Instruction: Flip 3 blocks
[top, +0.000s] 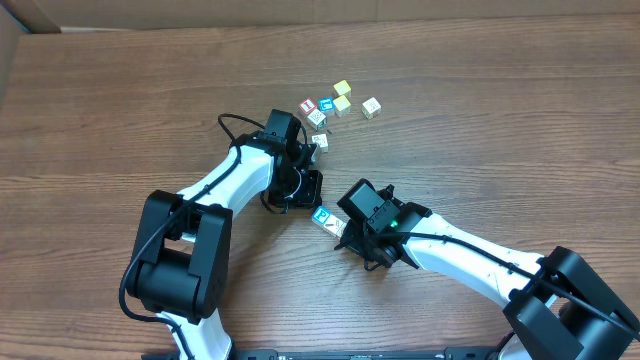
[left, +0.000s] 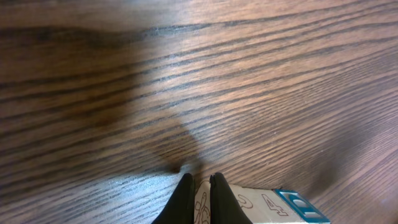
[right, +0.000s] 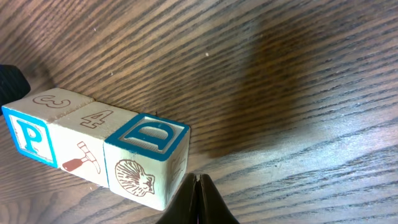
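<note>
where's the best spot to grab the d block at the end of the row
Pinch the D block across its shell face and the face opposite, coming from above. Those faces flank the row; its other side butts the hammer block. The right gripper, shut, must open first.

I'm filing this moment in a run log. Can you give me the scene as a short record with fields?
surface: wooden table
block row: three cubes touching in a line, between the two grippers; blue P, hammer, then D block with a shell
left gripper: shut, low at one end of the block row; contact unclear
right gripper: shut, tips close beside the D block
other blocks: loose cluster farther up the table, away from both grippers
</note>
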